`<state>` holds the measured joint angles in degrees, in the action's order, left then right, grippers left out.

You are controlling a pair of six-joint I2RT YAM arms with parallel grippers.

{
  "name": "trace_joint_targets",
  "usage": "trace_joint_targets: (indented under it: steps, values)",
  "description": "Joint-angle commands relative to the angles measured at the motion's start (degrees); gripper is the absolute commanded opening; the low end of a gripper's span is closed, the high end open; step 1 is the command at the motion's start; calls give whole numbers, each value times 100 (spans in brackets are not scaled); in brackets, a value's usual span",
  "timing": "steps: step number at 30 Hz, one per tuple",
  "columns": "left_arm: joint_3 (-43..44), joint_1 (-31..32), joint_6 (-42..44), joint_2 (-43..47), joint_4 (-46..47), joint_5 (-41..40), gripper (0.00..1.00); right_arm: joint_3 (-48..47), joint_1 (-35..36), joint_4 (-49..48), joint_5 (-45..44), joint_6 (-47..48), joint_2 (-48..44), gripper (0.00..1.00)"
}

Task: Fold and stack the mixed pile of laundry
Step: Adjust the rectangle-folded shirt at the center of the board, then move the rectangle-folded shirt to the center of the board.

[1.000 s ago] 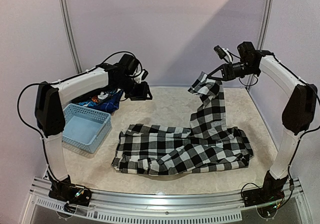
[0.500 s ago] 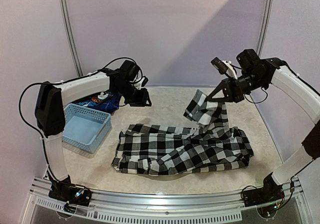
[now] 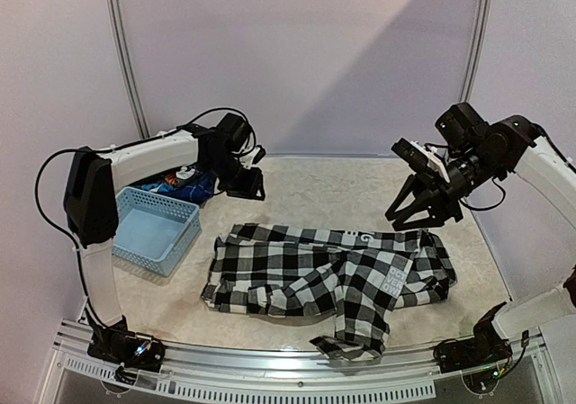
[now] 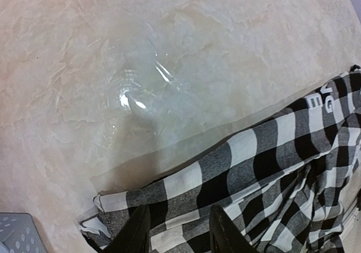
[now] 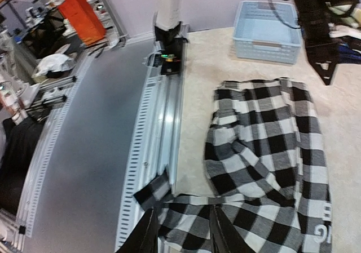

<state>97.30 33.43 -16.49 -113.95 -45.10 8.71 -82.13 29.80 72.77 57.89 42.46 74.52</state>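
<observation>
The black-and-white checked shirt (image 3: 306, 273) lies spread across the table's middle, one sleeve (image 3: 355, 336) flopped forward over the front edge. My right gripper (image 3: 423, 213) hangs open above the shirt's far right end, holding nothing; in the right wrist view the shirt (image 5: 265, 146) lies well below the gripper (image 5: 183, 211). My left gripper (image 3: 248, 184) hovers open behind the shirt's far left corner, over checked cloth (image 4: 254, 168) with nothing between its fingers (image 4: 141, 227). A dark blue printed piece (image 3: 184, 186) lies behind the basket.
A light blue perforated basket (image 3: 153, 228) stands at the left, seen also at the top of the right wrist view as the basket (image 5: 265, 30). A slotted metal rail (image 3: 270, 368) runs along the near edge. Side walls close in the table.
My right gripper has opened and let go of the raised sleeve, which fell forward across the shirt to the front edge. That arm moved toward the near edge. The left gripper shifted slightly.
</observation>
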Motion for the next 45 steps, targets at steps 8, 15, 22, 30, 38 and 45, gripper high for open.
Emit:
trace_joint_targets:
  steps: [8, 15, 22, 30, 38, 45]
  values:
    - [532, -170, 355, -959, -750, 308, 32, 762, -2130, -1937, -1868, -1833, 1567, 36]
    - [-98, -170, 357, -912, -650, 544, 27, 978, -2528, -2070, -2587, -1541, 2725, 35]
    - [-631, -170, 440, -848, -683, 237, 26, 933, -2822, -2334, -2975, -1540, 3527, 33]
    - [-648, -144, 428, -629, -985, 100, 24, 890, -2864, -2746, -3615, -1592, 4023, 32]
    - [-816, -144, 337, -40, -824, -787, 28, 501, -2916, -3071, -3755, -1890, 4306, 35]
    - [-1107, -127, -53, 149, 263, -176, 30, 478, -2929, -3008, -3651, -1918, 4321, 41]
